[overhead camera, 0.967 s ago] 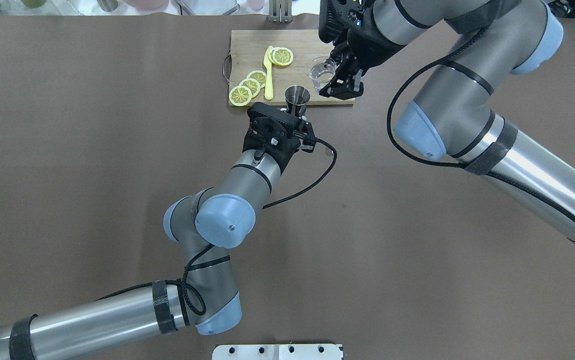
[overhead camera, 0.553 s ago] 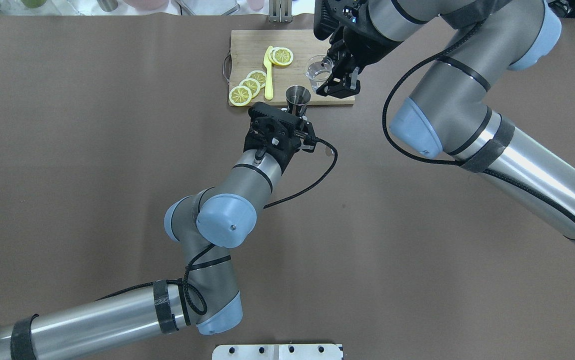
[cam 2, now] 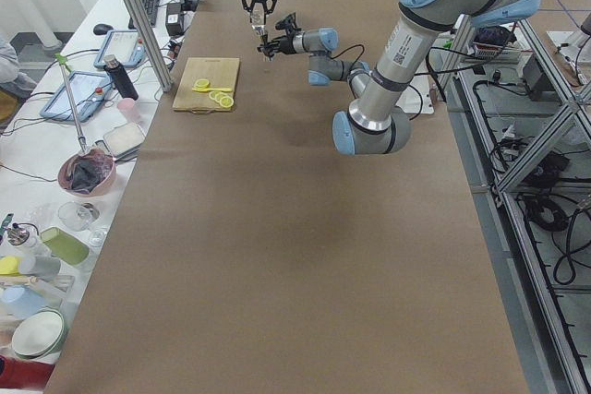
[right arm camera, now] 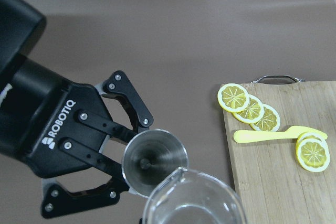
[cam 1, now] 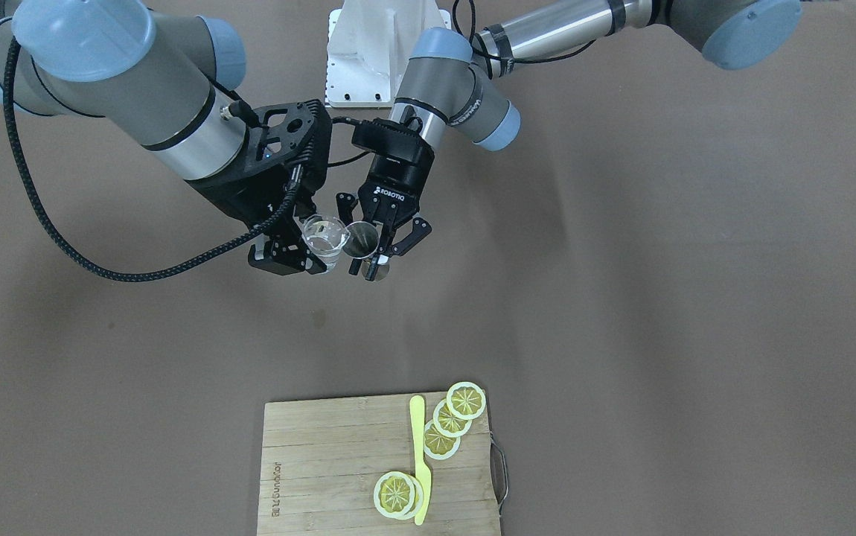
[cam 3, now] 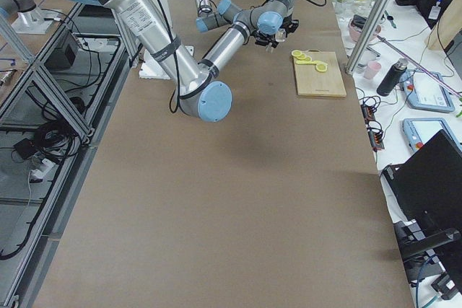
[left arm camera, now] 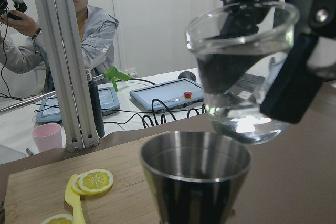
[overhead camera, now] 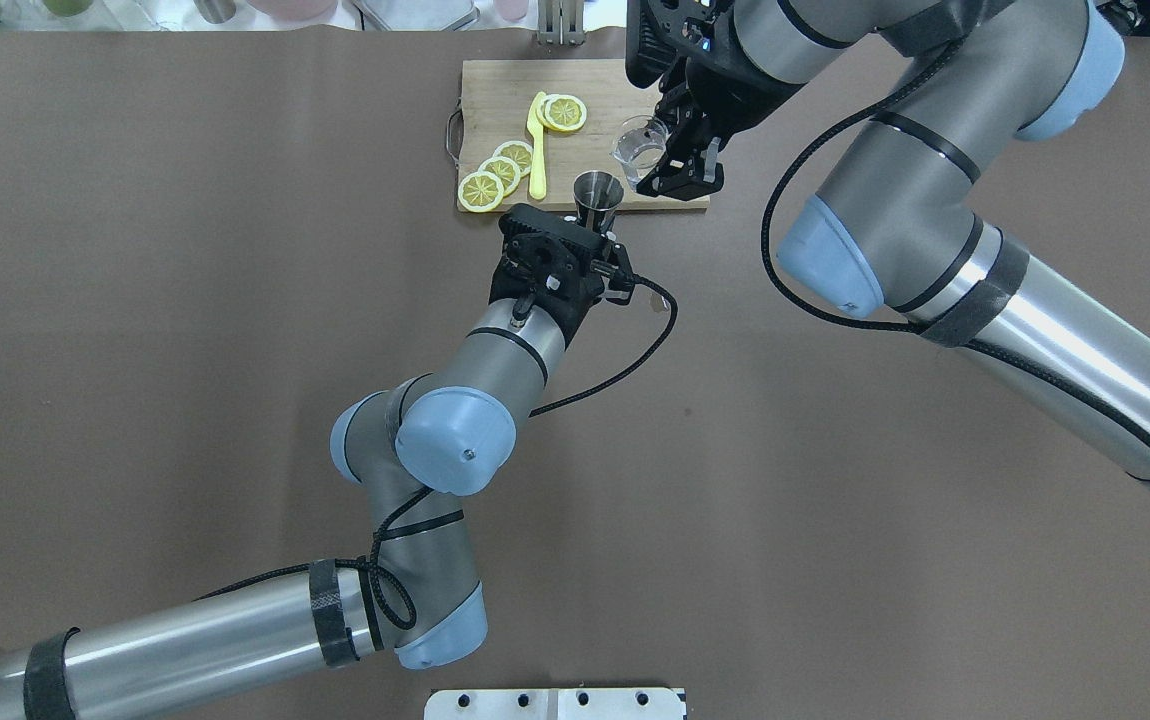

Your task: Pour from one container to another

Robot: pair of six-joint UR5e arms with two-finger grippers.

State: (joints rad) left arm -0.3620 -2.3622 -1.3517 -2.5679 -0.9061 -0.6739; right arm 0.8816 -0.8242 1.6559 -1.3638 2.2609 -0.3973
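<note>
Now the right gripper (cam 1: pixel 301 257) clamps one tilted tumbler (cam 1: pixel 324 237) beside one jigger (cam 1: pixel 361 238), itself clamped in the left gripper (cam 1: pixel 376 257). Five lemon slices (cam 1: pixel 450 418) and one knife (cam 1: pixel 419 454) lie on one board (cam 1: pixel 324 461).

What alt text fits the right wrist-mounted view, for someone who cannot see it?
A clear glass tumbler fills the bottom edge, its lip overlapping the open mouth of a steel jigger gripped by the black left gripper. At the view's right, a wooden cutting board carries lemon slices and a yellow knife.
</note>
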